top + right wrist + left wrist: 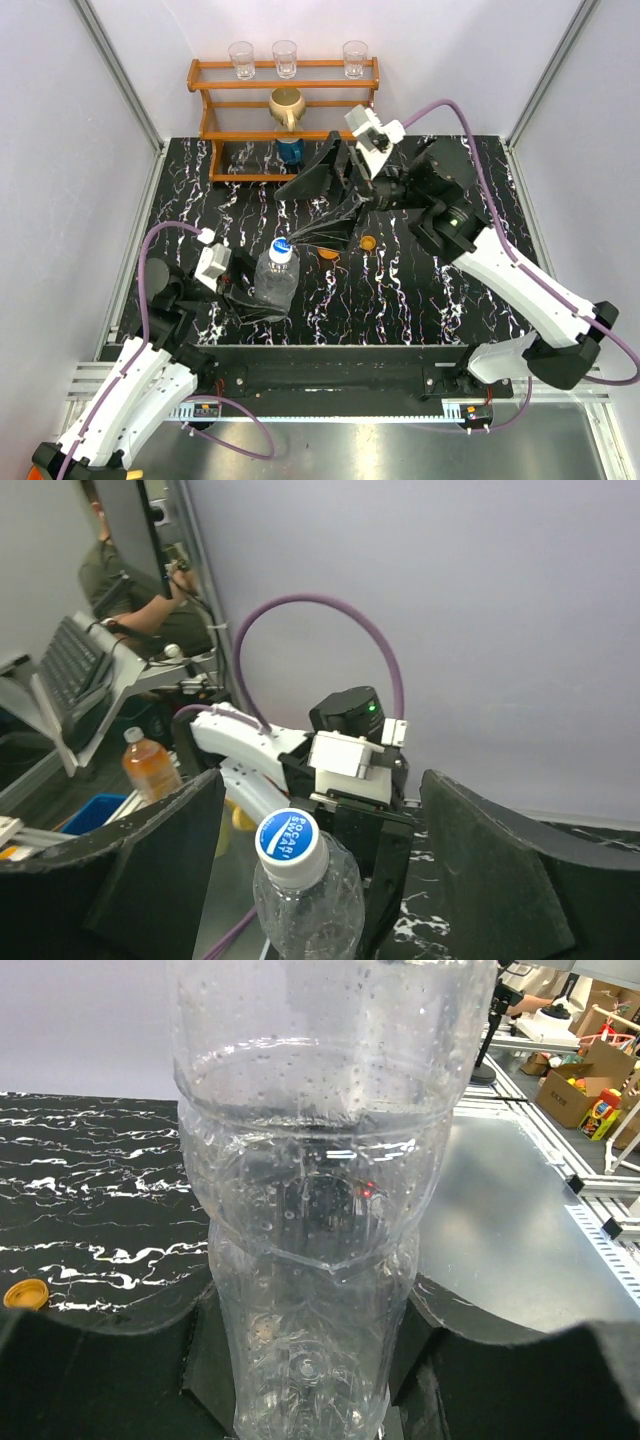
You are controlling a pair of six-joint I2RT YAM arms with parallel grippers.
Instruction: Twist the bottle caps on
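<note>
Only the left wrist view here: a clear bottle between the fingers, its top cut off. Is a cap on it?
Observer: Yes. A white cap with a blue top sits on the bottle. I cannot tell how tight it is.
Reviewer: Where is the right hand?
Observer: The right hand is over the table just beyond the bottle, jaws wide open. Its own camera shows the cap between its fingers, untouched.
Reviewer: Anything at the back of the table?
Observer: A wooden rack at the far edge, with three glasses on its top shelf.
</note>
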